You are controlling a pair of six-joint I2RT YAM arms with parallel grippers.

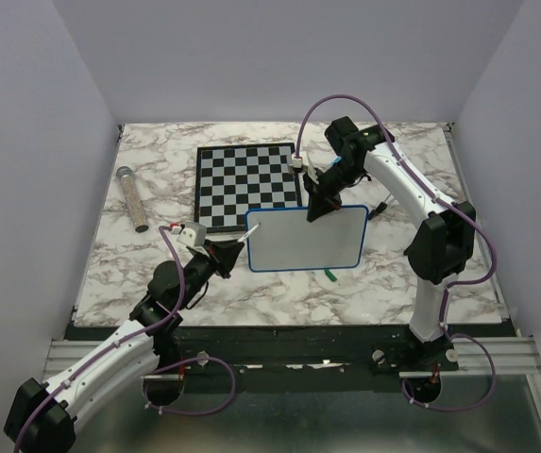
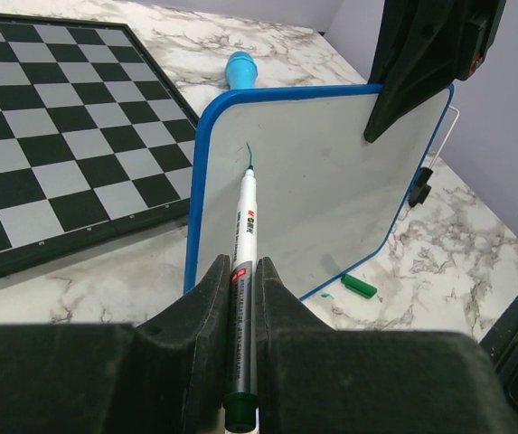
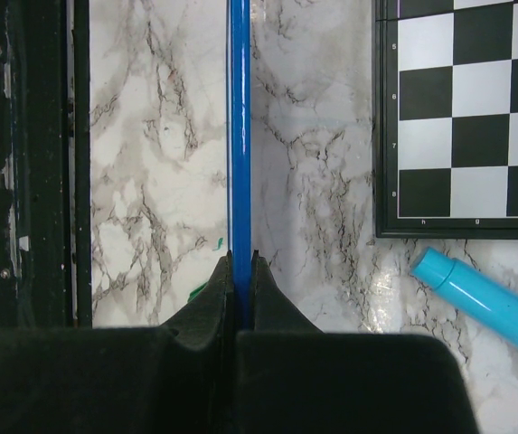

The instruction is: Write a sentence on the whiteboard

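The whiteboard (image 1: 305, 241), white with a blue rim, sits in front of the checkered board. My right gripper (image 1: 319, 209) is shut on its far edge. In the right wrist view the blue rim (image 3: 240, 136) runs edge-on out of the shut right gripper (image 3: 240, 258). My left gripper (image 2: 240, 267) is shut on a green-capped white marker (image 2: 244, 226), whose tip touches the whiteboard (image 2: 322, 181) near its left side. The only writing is a short thin green stroke (image 2: 249, 154) just past the tip. In the top view the left gripper (image 1: 232, 250) is at the board's left edge.
A black-and-white checkered board (image 1: 248, 184) lies behind the whiteboard. A green marker cap (image 1: 329, 276) rests on the marble in front of it. A light blue marker (image 2: 240, 70) lies beyond the board's far edge. A clear tube (image 1: 132, 198) lies at far left.
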